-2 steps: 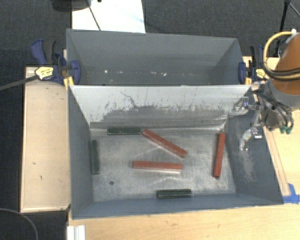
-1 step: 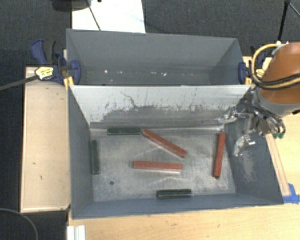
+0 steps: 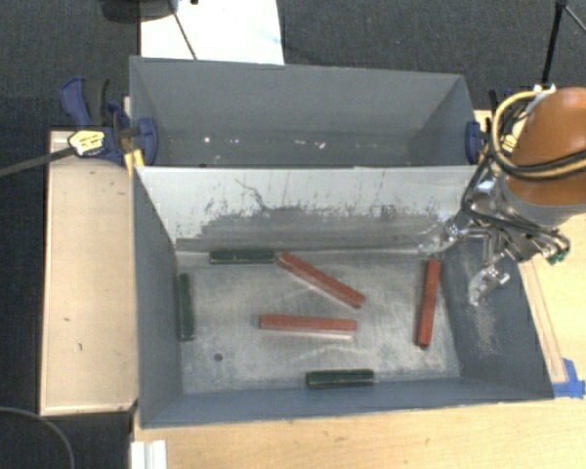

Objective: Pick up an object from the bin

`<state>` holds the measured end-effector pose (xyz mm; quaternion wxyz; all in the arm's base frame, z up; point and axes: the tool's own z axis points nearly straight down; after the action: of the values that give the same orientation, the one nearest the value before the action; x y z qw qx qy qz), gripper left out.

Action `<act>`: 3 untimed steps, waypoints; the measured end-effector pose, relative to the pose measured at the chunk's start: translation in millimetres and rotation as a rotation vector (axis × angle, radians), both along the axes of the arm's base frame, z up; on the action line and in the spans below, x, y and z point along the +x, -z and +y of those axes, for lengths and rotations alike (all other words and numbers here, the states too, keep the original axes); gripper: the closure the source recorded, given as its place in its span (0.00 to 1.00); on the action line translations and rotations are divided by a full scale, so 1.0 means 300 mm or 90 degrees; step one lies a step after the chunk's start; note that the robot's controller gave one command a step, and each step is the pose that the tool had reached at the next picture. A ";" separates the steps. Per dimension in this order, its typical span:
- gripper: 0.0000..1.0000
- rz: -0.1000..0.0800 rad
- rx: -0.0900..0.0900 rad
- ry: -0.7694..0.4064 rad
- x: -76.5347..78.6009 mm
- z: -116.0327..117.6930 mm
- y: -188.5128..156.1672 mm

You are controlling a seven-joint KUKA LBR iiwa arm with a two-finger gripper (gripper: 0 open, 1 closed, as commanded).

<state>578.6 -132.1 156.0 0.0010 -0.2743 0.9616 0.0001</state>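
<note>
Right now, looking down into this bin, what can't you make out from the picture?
Camera view:
- Whether the gripper touches the upright reddish stick: its metal parts crowd the stick's top end.
- The bin wall behind the gripper: hidden by it.
- What lies beyond the orange wrist cover: cut off by the right edge.

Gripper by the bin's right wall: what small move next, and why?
Probably a short shift inward and down: the gripper hangs over the sloped right wall, and the nearest thing, a red stick, lies just inward of it on the floor.
</note>
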 end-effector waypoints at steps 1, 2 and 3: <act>0.00 0.000 0.001 -0.046 0.037 0.044 0.109; 0.00 -0.001 0.000 -0.269 0.016 0.026 0.260; 1.00 -0.007 -0.002 -0.451 0.049 0.061 0.273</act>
<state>593.2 -113.8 74.0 0.0054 -0.5906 0.8069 -0.0024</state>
